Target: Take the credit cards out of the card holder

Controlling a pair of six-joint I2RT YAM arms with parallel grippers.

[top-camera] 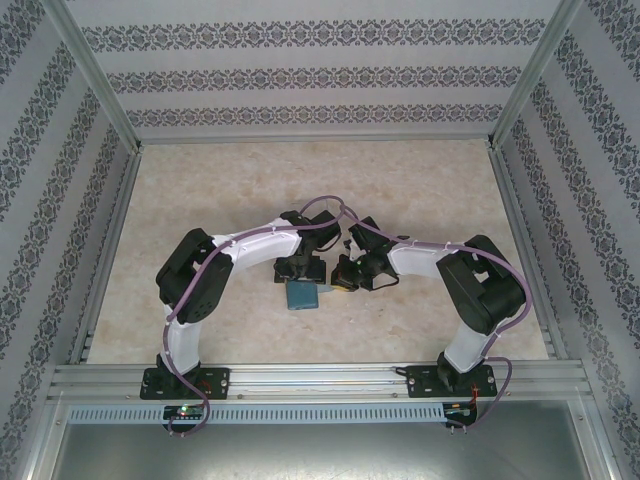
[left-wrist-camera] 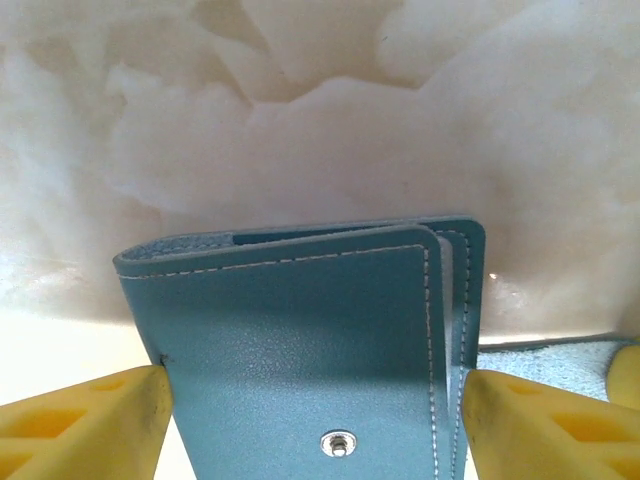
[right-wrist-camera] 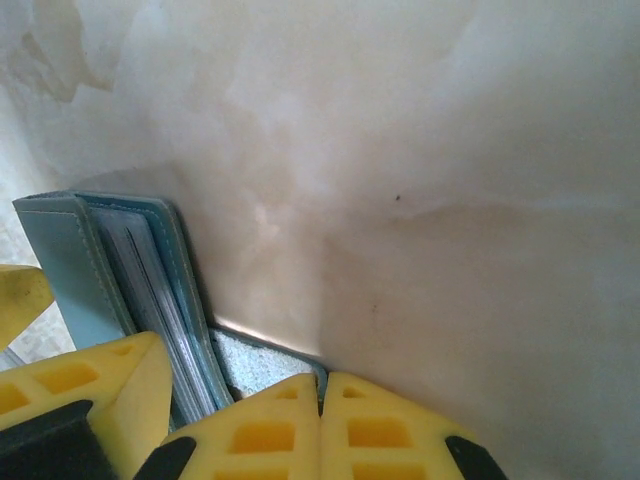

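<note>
Teal card holder (left-wrist-camera: 300, 340), silver snap (left-wrist-camera: 340, 443) showing, sits between the left gripper (left-wrist-camera: 315, 400).

The card holder (top-camera: 303, 295) sits near the middle of the table (top-camera: 420, 190), between the two arms. The left gripper (left-wrist-camera: 315, 385) is just behind and above it, its jaws flanking the holder's left and right edges. The right gripper (right-wrist-camera: 320, 420) is just to the holder's right, jaws pressed together low over the table, where a flap (right-wrist-camera: 255, 362) lies flat beside the holder.
</note>
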